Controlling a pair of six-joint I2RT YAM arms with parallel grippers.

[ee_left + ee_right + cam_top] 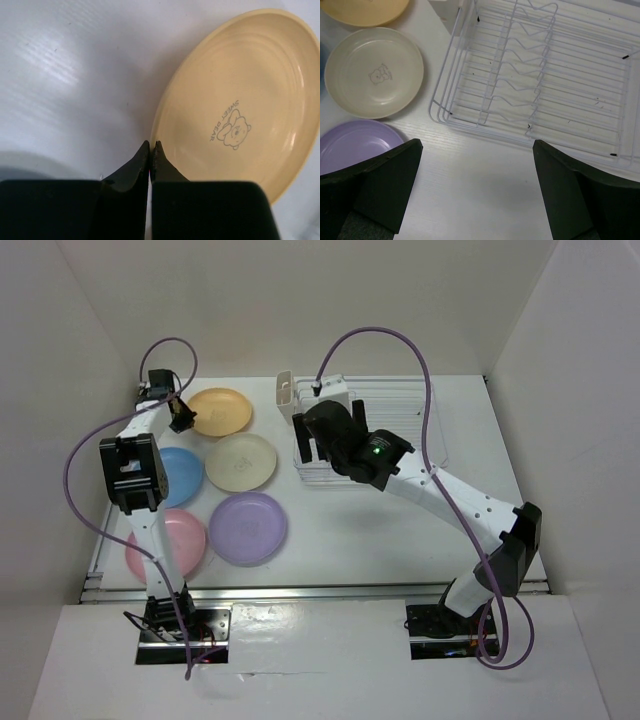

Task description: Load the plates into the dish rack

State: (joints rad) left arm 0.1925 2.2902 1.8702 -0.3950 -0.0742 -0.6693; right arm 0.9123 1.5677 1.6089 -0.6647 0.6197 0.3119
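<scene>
All 5 plates lie flat on the counter (350, 530) in the left half of the top view, none in the dish rack (400, 415) yet. The yellow-orange plate (222, 412) is highest, the cream plate (241, 462) just below it, and the light blue plate (180, 475) to the left. The lilac plate (249, 528) and pink plate (192, 540) are lowest.

The left tool (151, 147) is closed, fingers pressed together, tips right at the yellow-orange plate's left rim. The right tool (476, 150) is wide open, hovering over the left part of the rack. The rack sits upper right of center, with the cutlery holder (285, 395) on its left end.
</scene>
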